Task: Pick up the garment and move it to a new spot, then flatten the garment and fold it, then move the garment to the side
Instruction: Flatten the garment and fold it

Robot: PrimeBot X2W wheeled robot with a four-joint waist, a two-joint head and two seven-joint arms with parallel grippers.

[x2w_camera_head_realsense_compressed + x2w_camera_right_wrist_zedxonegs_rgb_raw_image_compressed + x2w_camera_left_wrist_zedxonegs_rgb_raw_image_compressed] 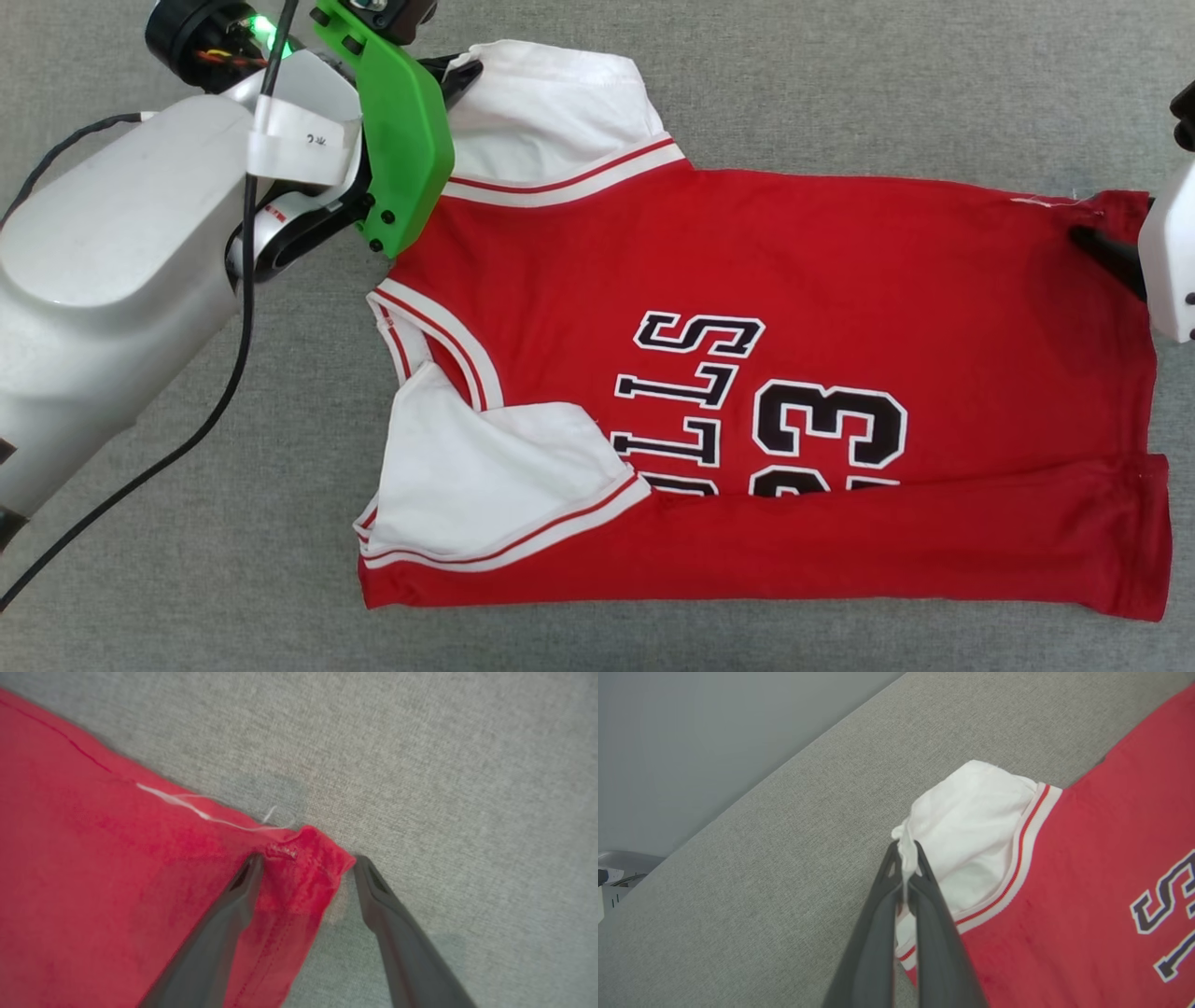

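The garment [794,261] is a red jersey with white sleeves, lying sideways on the grey cloth surface, collar to the left. Its near long edge is folded over the lettering and the number 23. My left gripper [462,77] is at the far left sleeve. In the left wrist view it [906,854] is shut on a bunched bit of that white sleeve [971,826]. My right gripper [1106,241] is at the far right hem corner. In the right wrist view it [306,861] is open, one finger on the red cloth [93,858] and the other on the grey surface, with the corner between them.
The grey cloth surface [840,84] runs all around the jersey. Its edge [784,772] shows in the left wrist view, with a plain grey area beyond. My pale left forearm [103,243] and a black cable [233,373] lie over the left side.
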